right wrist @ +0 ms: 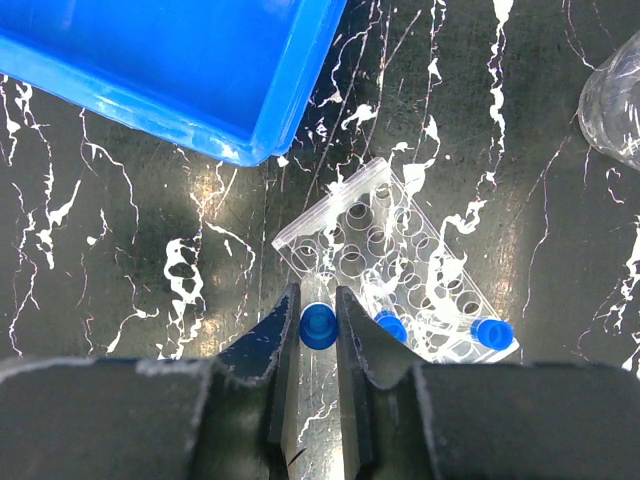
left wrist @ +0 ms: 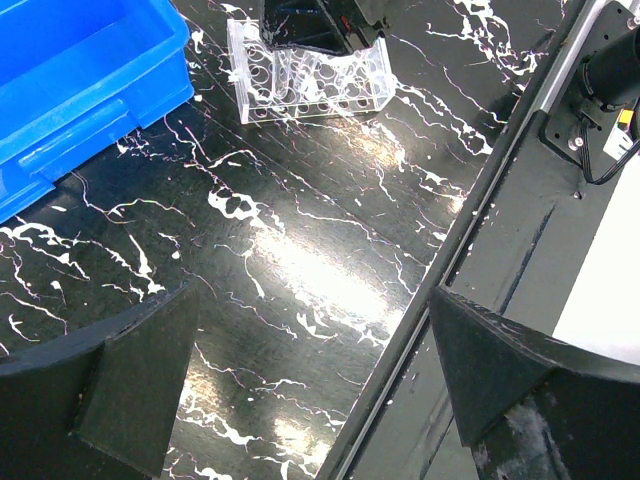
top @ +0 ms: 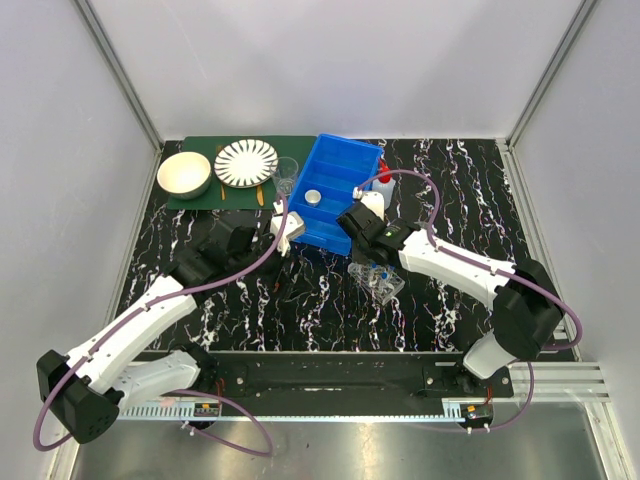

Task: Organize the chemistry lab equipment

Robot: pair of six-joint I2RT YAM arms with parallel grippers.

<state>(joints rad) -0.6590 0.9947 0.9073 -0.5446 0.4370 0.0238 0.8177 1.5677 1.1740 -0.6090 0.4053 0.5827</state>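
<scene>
My right gripper (right wrist: 319,312) is shut on a clear blue-capped tube (right wrist: 319,326) and holds it upright at the near corner of the clear plastic tube rack (right wrist: 385,250). Two more blue-capped tubes (right wrist: 492,333) stand in the rack's near row. In the top view the right gripper (top: 368,260) is just above the rack (top: 380,282). My left gripper (left wrist: 320,385) is open and empty over bare table, left of the rack (left wrist: 310,75). The white squeeze bottle (top: 373,200), the small beaker (top: 286,174) and the round lid (top: 313,197) are near or in the blue bin.
The big blue bin (top: 340,180) stands behind the rack and close to both grippers. A striped plate (top: 246,162) and a cream bowl (top: 185,173) sit on a green mat at the back left. The table's metal rail (left wrist: 480,230) runs along the near edge.
</scene>
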